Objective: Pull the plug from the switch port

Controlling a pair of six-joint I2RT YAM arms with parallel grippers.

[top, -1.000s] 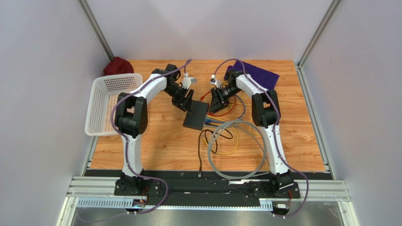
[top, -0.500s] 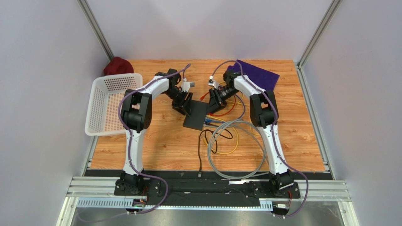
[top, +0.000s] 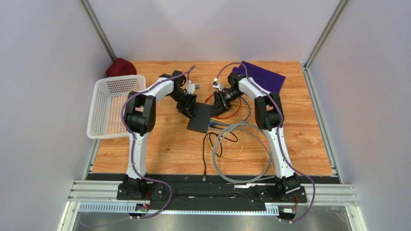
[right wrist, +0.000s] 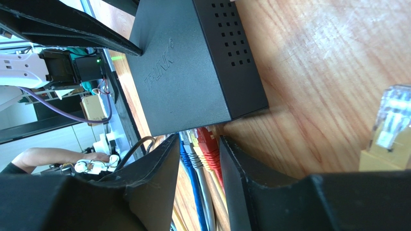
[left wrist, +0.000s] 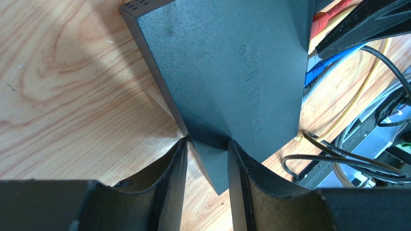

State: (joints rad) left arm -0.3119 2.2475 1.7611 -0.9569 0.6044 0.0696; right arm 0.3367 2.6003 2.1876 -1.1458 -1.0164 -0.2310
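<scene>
Left tool [left wrist: 207,142]: roughly a third open. Both fingers [left wrist: 169,187] bear on one corner of the switch [left wrist: 226,67], and that corner fills the gap between them, so I have it gripped. The switch lies on the surface [top: 159,149], lettered top up, and stretches away ahead of this tool.

Right tool [right wrist: 199,139]: at the far side of the switch, on its port edge, facing my left tool across the box. Also roughly a third open. Four plugs sit between my fingers, butted against the switch's edge:
- blue plug [right wrist: 185,149] beside one finger
- grey and yellow plugs in the middle
- red plug [right wrist: 209,144] beside the other finger

I cannot tell whether the fingers press the plugs or only bracket them.

Off this tool's outer side, a yellow cable [right wrist: 381,154] with a clear end lies on the wood, apart from the switch.

A basket [top: 95,113] sits well outside the left tool. A purple cloth [top: 263,77] lies behind the right tool.
</scene>
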